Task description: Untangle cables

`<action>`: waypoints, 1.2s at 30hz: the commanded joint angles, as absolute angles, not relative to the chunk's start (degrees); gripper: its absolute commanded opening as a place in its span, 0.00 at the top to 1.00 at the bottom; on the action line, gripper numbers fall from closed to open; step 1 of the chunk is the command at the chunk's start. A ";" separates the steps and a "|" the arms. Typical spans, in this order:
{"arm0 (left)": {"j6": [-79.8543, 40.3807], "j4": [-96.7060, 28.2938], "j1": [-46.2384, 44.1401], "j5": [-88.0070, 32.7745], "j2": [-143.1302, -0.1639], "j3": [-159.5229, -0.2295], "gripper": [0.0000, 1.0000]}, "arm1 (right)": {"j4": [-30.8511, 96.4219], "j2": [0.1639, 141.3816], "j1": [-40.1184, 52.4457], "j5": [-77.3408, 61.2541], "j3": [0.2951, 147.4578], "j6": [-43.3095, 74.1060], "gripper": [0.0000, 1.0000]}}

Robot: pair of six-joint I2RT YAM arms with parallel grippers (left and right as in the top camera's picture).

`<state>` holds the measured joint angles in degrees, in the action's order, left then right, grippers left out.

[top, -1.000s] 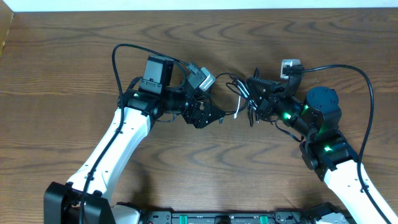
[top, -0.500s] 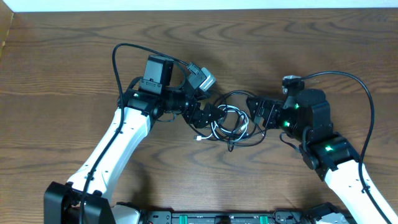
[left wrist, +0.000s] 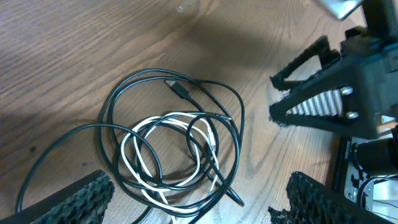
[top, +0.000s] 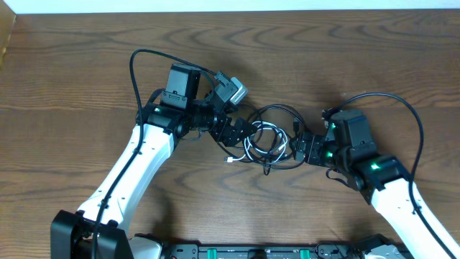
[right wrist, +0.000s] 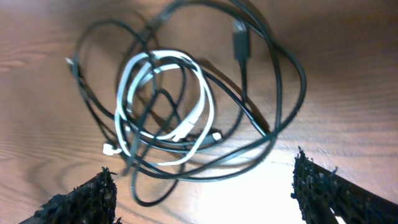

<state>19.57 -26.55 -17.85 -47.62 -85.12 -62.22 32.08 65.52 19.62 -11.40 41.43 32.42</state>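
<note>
overhead: dark wood-grain table w/ cables tangled mid-surface.

The bottom edge of the left wrist view cuts off the fingers of the left gripper and one black cord running out at the corner, the right gripper is likewise cropped in its own view, and blur there hides which of the cables crosses above.

The cables, a second ago bunched tight at the tip of the right gripper, now lie spread in loose overlapping loops on the surface. That gripper has drawn back toward the near edge, jaws apart, clear of the cables.
</note>
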 commanded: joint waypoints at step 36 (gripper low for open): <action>20.56 -26.52 -17.85 -45.54 -85.73 -62.35 0.10 | 24.05 79.50 37.69 -11.97 42.09 21.12 0.01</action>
<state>19.57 -26.55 -17.85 -45.91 -85.12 -62.22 24.34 79.37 35.92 -14.94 41.41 24.60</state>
